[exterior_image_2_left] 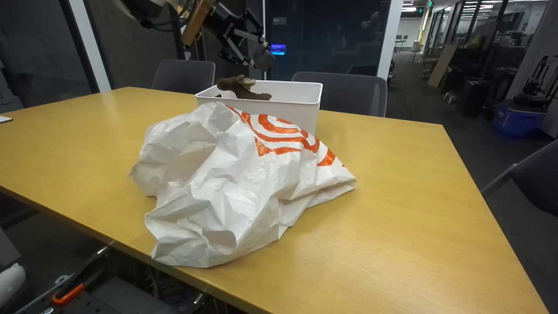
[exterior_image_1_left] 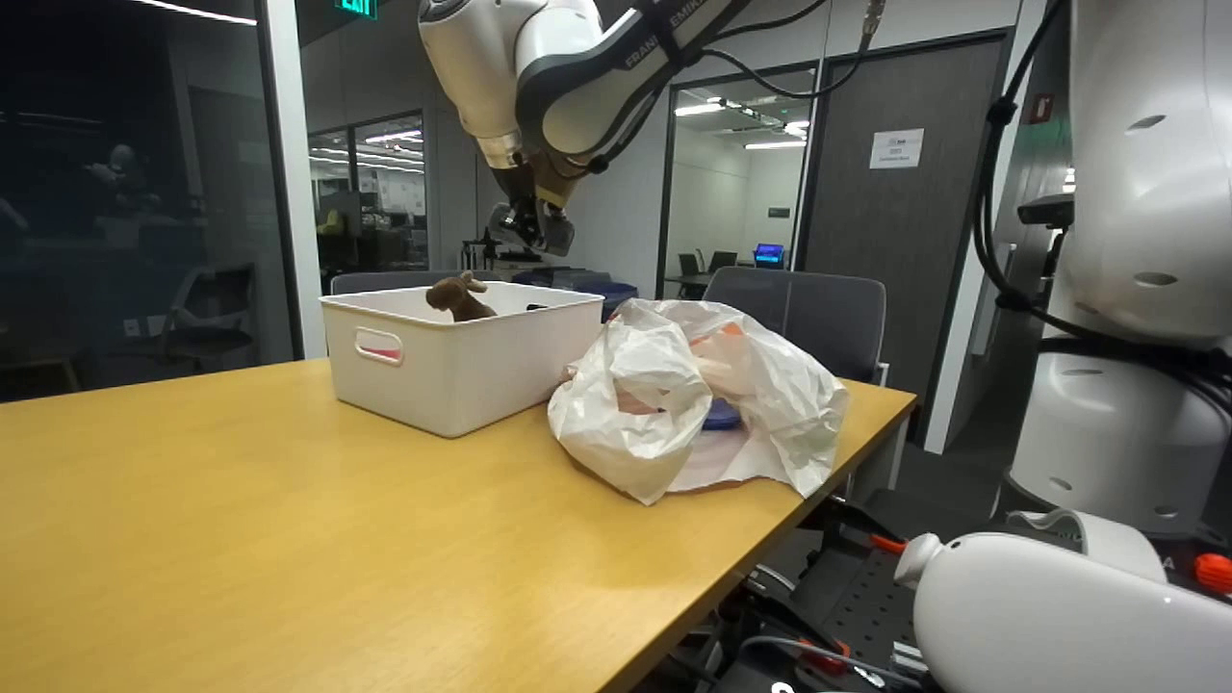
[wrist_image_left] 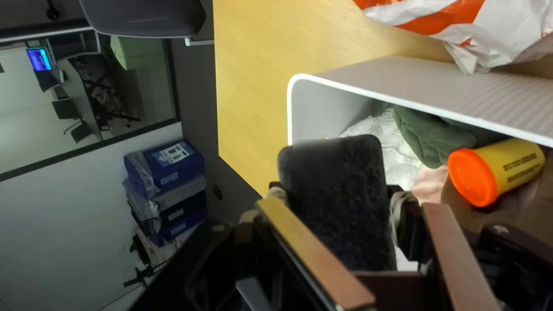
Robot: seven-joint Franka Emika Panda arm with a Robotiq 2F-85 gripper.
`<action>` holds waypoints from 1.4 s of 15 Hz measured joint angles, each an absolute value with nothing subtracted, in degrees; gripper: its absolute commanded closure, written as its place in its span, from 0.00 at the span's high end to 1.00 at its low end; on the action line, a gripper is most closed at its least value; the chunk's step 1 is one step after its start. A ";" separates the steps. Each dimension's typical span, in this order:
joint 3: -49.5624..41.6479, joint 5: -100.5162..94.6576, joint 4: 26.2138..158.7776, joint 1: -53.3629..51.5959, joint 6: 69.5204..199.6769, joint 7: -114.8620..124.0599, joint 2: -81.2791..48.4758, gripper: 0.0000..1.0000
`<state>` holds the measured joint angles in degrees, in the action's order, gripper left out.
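End effector (wrist_image_left: 338,192) is grasping: wrist view has the fingers (wrist_image_left: 410,226) parted by about the width of a dark, round-cornered slab (wrist_image_left: 337,216), one at its 9 o'clock, one at its 3. Exact pad contact is hidden; what the slab is can't be confirmed.

Slab is up with the end effector, which hangs above the white bin (exterior_image_1_left: 525,361). Bin sits on the table (exterior_image_1_left: 289,510) at its 6 to 7 o'clock in both exterior views; visible air gap to the rim. Whether the slab is squarely over the opening can't be told.

Risks, judged from here:
- Slip. Hold looks side-only; a twist or loss of force would drop the slab. Wrist view puts its tip across the bin's end wall, so it might clip the rim and end up outside. Table edge is at 9 to 10 o'clock there.
- Snag. Brown plush toy (exterior_image_2_left: 242,88) pokes over the rim, about 7 o'clock in both exterior views; a low sweep would hit it. Crumpled white bag (exterior_image_1_left: 635,423), between 4 and 5 o'clock in an exterior view, is loose and likely drags if caught.
- Bump. Yellow tub (wrist_image_left: 514,166), 3 o'clock of the slab in the wrist view, could roll if knocked.
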<state>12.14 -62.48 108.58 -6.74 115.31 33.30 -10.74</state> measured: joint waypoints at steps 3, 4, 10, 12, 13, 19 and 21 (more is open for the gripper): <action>10.99 -62.47 105.46 -7.74 115.34 33.30 -13.59 0.98; 10.58 -62.47 104.77 -7.91 115.35 33.30 -14.21 1.00; 9.51 -56.76 103.99 -8.33 114.72 31.21 -14.95 1.00; 9.76 -50.54 104.92 -8.65 113.18 28.52 -14.04 1.00; 9.91 -47.42 106.07 -8.90 112.26 27.63 -12.89 1.00; 9.07 -33.78 119.73 -9.11 104.06 25.77 1.94 1.00; 7.95 -27.49 125.22 -8.39 101.55 20.97 7.50 1.00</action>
